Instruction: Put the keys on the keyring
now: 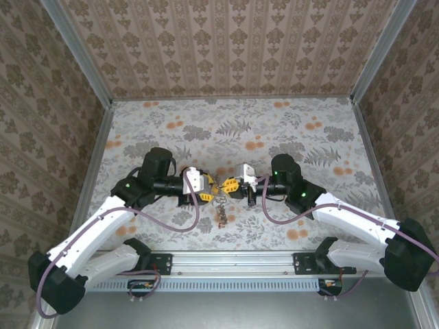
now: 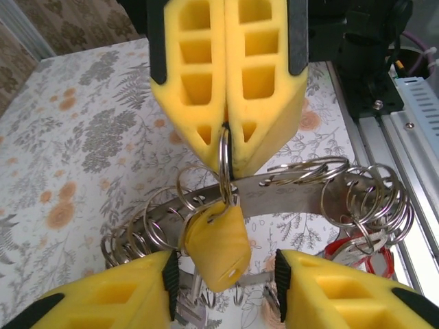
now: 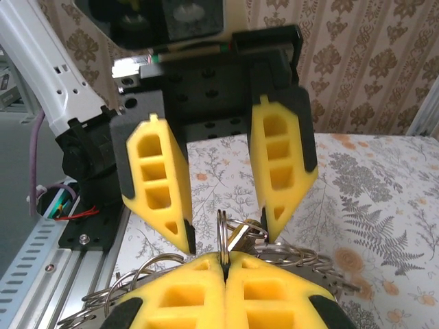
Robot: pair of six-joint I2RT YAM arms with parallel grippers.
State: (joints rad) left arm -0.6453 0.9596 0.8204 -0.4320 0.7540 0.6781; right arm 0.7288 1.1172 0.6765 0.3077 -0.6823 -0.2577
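left claw at 6 o'clock, half open around yellow tag, gripping nothing; right claw at 12 pinching small ring, likely to steady it.

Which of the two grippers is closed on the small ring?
The right gripper: its jaws meet on the small ring that carries the yellow tag. The left gripper stands open, one jaw on either side of that tag.
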